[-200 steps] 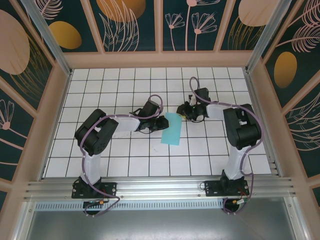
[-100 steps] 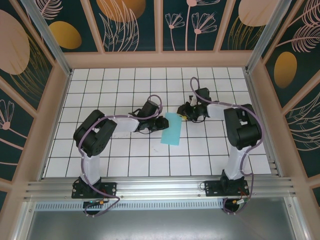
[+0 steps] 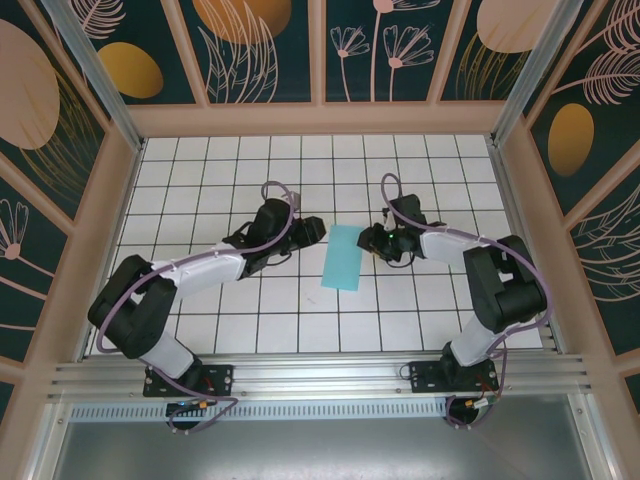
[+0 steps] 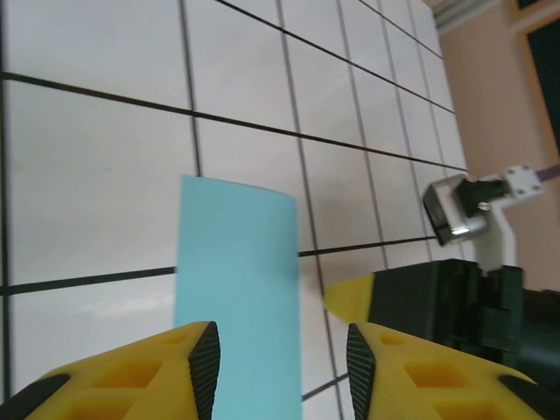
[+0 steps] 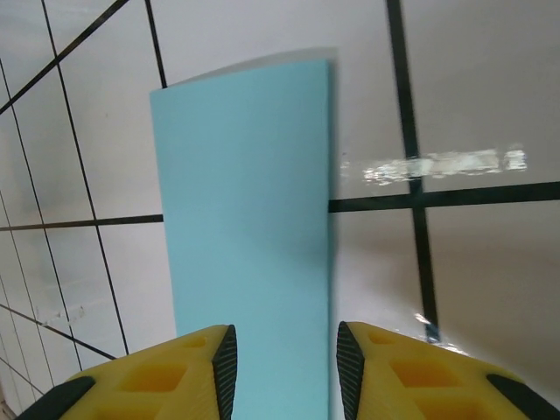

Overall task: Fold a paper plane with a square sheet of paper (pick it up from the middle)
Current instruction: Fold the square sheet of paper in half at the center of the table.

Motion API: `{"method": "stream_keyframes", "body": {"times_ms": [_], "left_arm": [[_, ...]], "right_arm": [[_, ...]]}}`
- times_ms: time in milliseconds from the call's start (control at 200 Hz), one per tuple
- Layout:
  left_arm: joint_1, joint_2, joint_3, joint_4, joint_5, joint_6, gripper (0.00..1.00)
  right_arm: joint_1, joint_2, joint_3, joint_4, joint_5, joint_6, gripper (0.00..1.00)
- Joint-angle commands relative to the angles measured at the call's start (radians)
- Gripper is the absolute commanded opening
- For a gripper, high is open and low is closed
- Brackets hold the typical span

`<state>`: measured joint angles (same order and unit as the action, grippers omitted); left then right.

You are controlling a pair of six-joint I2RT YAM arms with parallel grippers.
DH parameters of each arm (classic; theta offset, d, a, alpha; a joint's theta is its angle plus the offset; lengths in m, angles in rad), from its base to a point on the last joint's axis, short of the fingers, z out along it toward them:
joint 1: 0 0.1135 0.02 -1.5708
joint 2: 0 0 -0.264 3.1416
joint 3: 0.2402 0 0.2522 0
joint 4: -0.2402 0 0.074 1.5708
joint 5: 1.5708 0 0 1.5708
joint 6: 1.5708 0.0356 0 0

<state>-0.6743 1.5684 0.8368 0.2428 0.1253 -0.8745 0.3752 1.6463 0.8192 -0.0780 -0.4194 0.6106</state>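
Paper [image 3: 343, 257], folded into a narrow turquoise rectangle, is lying flat near the middle of the white tiled bench [image 3: 200, 180] in the overhead view, its long sides running away from the arm bases. The left pincer [image 3: 312, 232] is hovering just left of the paper's far end, with a gap between them. The right pincer [image 3: 370, 241] is sitting just beside the paper's far right corner. Both arms are reaching inward from the near edge.

From the left wrist, the left pincer [image 4: 282, 354] is showing its two yellow fingers [image 4: 188, 363] standing apart with nothing clamped between them. The paper [image 4: 236, 280] is lying on the tiles beyond and beneath the gap, crossing a black grid line. The right arm's black body and one yellow finger are showing at the right.

From the right wrist, the right pincer [image 5: 284, 354] is likewise standing open, gripping nothing. The paper [image 5: 245, 219] is stretching away from the fingers across a grid line, its right edge lining up with the right finger's inner side and casting a soft shadow. A shiny streak [image 5: 437, 164] is glinting on the tile to the right.
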Motion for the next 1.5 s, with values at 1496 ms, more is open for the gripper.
{"method": "stream_keyframes", "body": {"times_ms": [1496], "left_arm": [[0.016,-0.01,-0.074,0.008,-0.084,-0.132,0.45]], "right_arm": [[0.104,0.118,0.163,-0.075,0.032,-0.063,0.39]]}}
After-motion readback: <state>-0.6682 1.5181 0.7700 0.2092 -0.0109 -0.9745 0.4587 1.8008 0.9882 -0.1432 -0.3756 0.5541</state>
